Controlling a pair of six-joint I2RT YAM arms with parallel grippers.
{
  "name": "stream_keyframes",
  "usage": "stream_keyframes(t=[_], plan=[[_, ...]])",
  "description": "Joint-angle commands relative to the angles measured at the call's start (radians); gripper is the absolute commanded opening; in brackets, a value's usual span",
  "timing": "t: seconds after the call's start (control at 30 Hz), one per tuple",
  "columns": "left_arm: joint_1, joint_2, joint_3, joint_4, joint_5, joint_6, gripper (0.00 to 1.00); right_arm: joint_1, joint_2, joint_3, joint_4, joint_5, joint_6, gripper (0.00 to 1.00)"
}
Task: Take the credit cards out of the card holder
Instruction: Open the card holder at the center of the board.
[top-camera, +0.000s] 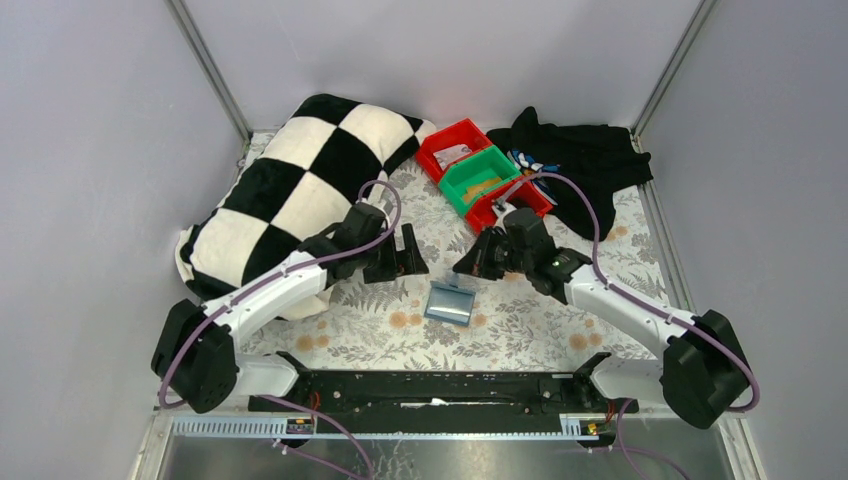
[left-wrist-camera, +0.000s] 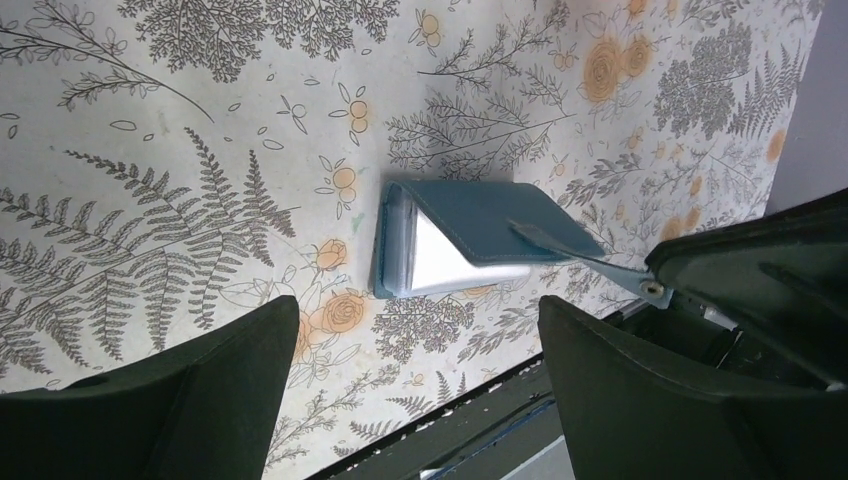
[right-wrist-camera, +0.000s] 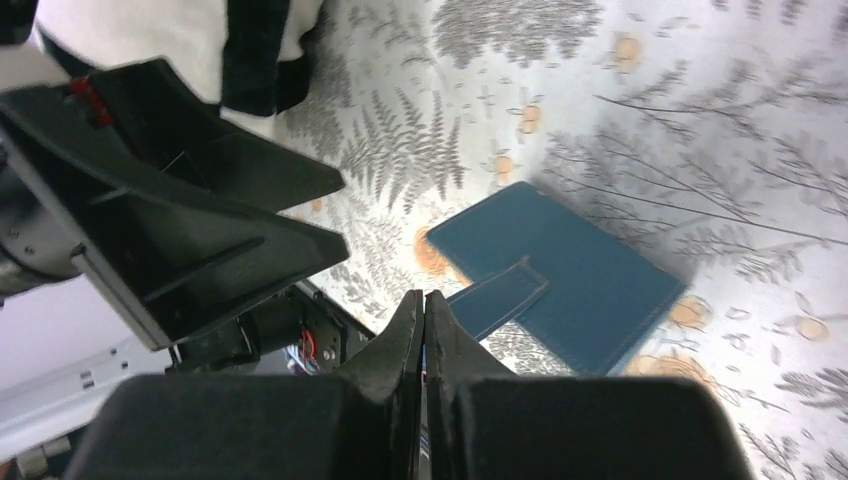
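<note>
Progress nil: teal-blue two-panel card holder (top-camera: 449, 303) lies on floral desk (top-camera: 530, 322), pale thin credit cards (left-wrist-camera: 440, 262) still inside; left hand (top-camera: 398, 262) wide open, right hand (right-wrist-camera: 422, 310) closed by its strap (right-wrist-camera: 497, 297).

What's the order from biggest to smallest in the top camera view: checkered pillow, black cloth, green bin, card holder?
1. checkered pillow
2. black cloth
3. green bin
4. card holder
The bin lies farther from the camera than the holder and still looks bigger.
</note>
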Motion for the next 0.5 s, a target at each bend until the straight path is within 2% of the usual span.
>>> stream_keyframes(t=[0.0, 0.27, 0.47], plan=[[-0.027, 0.041, 0.015, 0.050, 0.018, 0.023, 0.94, -0.085, -0.056, -0.057, -0.020, 0.044, 0.065, 0.00], [-0.078, 0.140, 0.037, 0.047, -0.003, 0.023, 0.96, -0.305, -0.110, -0.167, -0.109, 0.031, 0.053, 0.00], [-0.078, 0.151, 0.036, 0.049, -0.013, 0.029, 0.97, -0.369, -0.175, -0.211, -0.233, 0.119, -0.030, 0.00]])
